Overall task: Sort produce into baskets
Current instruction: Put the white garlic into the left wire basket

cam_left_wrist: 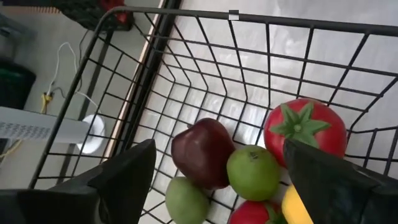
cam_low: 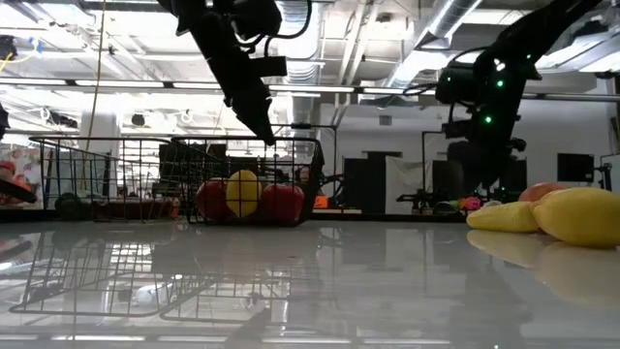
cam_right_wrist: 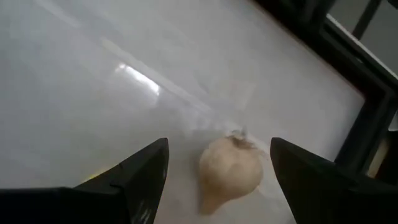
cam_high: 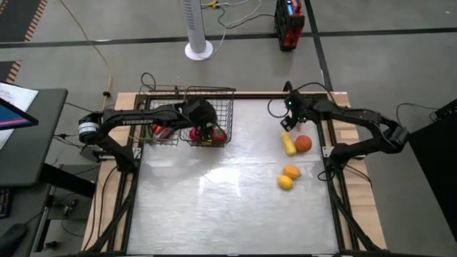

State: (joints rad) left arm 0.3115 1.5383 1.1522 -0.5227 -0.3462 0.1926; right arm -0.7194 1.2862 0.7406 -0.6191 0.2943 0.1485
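Baskets, two of them, black wire mesh and adjoining, stand at the bench's [cam_high: 214,207] far left: a right basket [cam_high: 211,93] and, on its outer side, a left basket of about the same height [cam_high: 158,91]. The left gripper [cam_high: 203,118] hangs over the right one, its fingers [cam_left_wrist: 118,180] spread wide and holding nothing. Below and between those fingers lie one dark red apple [cam_left_wrist: 202,151], two green round fruits [cam_left_wrist: 252,172], one red tomato [cam_left_wrist: 305,127] with a green cap, a second red piece and a bit of yellow by the far finger. The left basket holds some red pieces; their count cannot be told.

The right gripper [cam_high: 291,114] is over the bench's far right, fingers [cam_right_wrist: 146,180] open and empty, with one pale bulb-shaped piece [cam_right_wrist: 230,169] on the bench between them. Nearer the front from it lie four loose pieces: one long yellow one [cam_high: 288,143], one orange-red round one [cam_high: 303,143], one orange [cam_high: 291,172] and one yellow round fruit [cam_high: 285,183].
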